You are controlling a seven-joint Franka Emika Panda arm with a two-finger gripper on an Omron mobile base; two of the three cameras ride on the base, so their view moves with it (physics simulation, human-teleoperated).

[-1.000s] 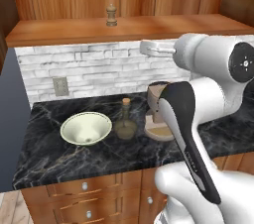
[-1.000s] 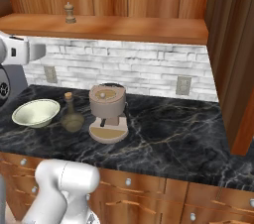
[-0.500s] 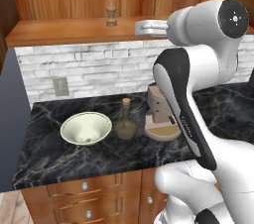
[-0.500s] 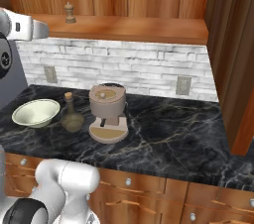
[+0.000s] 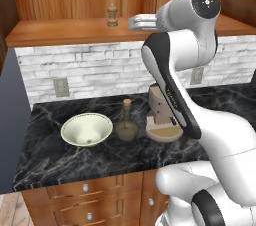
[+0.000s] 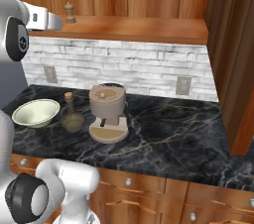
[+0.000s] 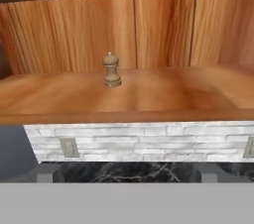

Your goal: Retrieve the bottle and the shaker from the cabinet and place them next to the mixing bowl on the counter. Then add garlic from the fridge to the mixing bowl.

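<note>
My tool (image 5: 134,22) is raised to the height of the open cabinet shelf (image 5: 60,32), and its fingers (image 7: 45,174) stand spread wide with nothing between them. In the left base view it sits just to the right of the shaker (image 5: 113,15), but still well short of it. The shaker stands upright on the wooden shelf, near the back panel; in the hand view it is ahead of me, a little left of centre (image 7: 112,70), well apart from my fingertips.

Below, on the black marble worktop (image 5: 60,157), the mixing bowl (image 5: 86,129) sits toward the left, pale green and upright. The bottle (image 5: 127,125) stands just beside it on the right, upright, with a cork-coloured top; I cannot tell whether the two touch. Further right, near the bottle, is a brown coffee machine (image 5: 162,117), partly hidden by my arm in the left base view and plain in the right base view (image 6: 108,112). Behind all of this runs a white brick backsplash (image 6: 124,67) with wall outlets.
</note>
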